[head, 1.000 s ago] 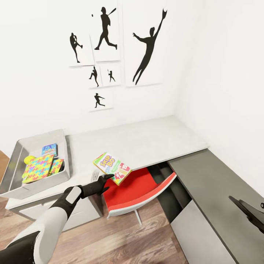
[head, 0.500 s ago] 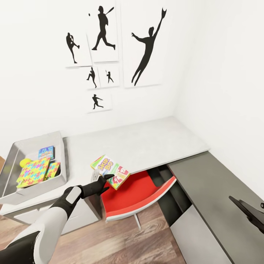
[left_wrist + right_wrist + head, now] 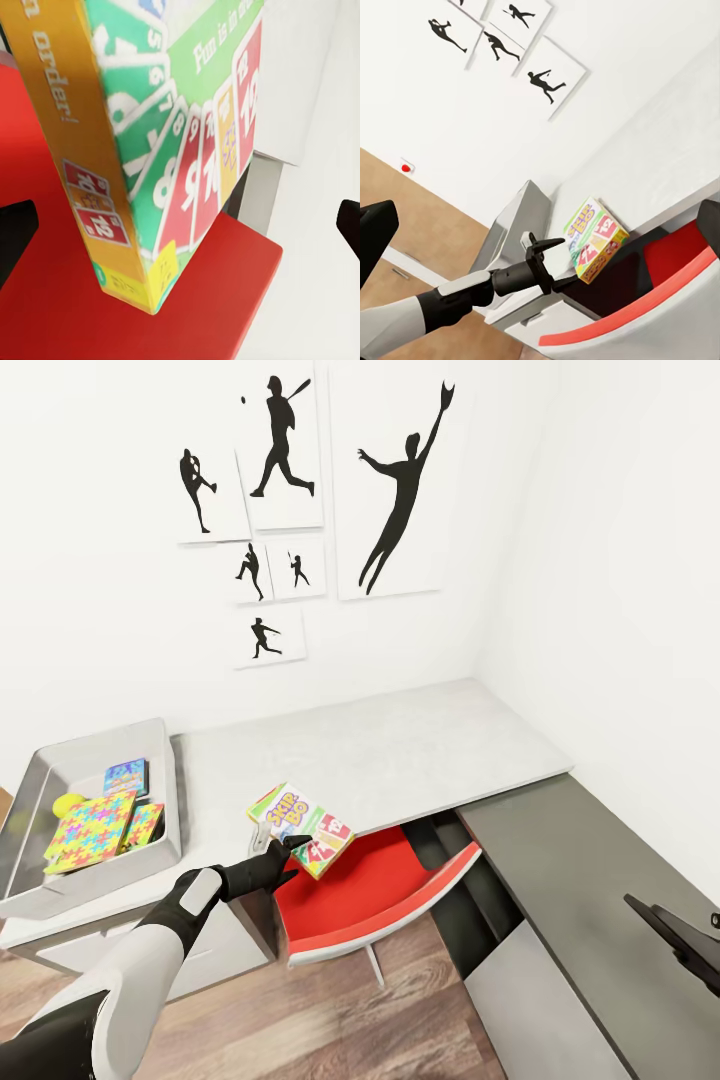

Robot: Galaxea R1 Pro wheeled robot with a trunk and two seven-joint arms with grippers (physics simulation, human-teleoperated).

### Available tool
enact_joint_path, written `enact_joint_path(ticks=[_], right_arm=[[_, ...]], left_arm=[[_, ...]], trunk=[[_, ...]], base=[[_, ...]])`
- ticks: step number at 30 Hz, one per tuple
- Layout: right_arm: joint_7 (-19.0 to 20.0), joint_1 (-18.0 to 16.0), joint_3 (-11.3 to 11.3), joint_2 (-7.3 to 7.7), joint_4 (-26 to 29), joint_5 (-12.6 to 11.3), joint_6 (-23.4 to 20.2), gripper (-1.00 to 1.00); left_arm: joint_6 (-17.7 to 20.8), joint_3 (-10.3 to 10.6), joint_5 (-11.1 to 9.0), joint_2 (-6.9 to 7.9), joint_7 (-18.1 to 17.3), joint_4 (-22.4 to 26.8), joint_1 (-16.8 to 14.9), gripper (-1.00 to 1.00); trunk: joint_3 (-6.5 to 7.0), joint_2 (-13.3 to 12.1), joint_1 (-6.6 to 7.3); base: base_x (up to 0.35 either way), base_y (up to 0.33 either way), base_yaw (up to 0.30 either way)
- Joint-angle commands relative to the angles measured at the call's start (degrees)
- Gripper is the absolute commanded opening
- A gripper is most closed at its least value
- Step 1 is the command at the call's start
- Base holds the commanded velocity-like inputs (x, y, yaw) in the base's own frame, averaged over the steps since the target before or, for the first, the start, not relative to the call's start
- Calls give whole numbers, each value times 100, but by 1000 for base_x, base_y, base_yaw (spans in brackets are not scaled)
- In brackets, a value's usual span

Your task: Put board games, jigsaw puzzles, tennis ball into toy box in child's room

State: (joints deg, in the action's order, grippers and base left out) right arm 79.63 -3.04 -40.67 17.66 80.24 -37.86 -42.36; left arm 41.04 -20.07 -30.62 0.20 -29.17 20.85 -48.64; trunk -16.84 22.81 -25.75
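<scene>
The green-red-yellow board game (image 3: 303, 828) (image 3: 187, 127) (image 3: 596, 247) sits tilted at the front edge of the light grey table (image 3: 400, 745), its near corner out over a red seat. My left gripper (image 3: 282, 842) (image 3: 564, 262) is right at that corner and open, its fingers spread wide and not pressing on the box. At the table's left end the toy box (image 3: 110, 875) holds two jigsaw puzzles (image 3: 90, 828), a blue board game (image 3: 125, 775) and the tennis ball (image 3: 66, 803). My right gripper (image 3: 685, 935) hangs open over the dark desk section.
A red chair (image 3: 370, 885) is tucked under the table, directly below the board game. The lower dark grey desk section (image 3: 580, 840) runs along the right wall. White drawer fronts (image 3: 215, 950) stand under the toy box. Wood floor lies in front.
The camera shifted a little a second ago, sliding the toy box and wall pictures left in the picture. My left gripper and the board game keep the same relation; nothing moved since.
</scene>
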Motion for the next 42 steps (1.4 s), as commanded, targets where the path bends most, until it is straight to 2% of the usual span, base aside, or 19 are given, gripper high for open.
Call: enact_joint_path(ticks=[1, 42], right_arm=[[9, -4, -2, 1, 0, -13, -53, 100], [9, -4, 0, -8, 0, -10, -53, 100]], left_arm=[[35, -32, 4, -2, -10, -2, -6, 100], [35, -32, 4, -2, -10, -2, -6, 100]], trunk=[[-10, 11, -3], [-10, 11, -3]], base=[[2, 0, 0], [21, 11, 0]])
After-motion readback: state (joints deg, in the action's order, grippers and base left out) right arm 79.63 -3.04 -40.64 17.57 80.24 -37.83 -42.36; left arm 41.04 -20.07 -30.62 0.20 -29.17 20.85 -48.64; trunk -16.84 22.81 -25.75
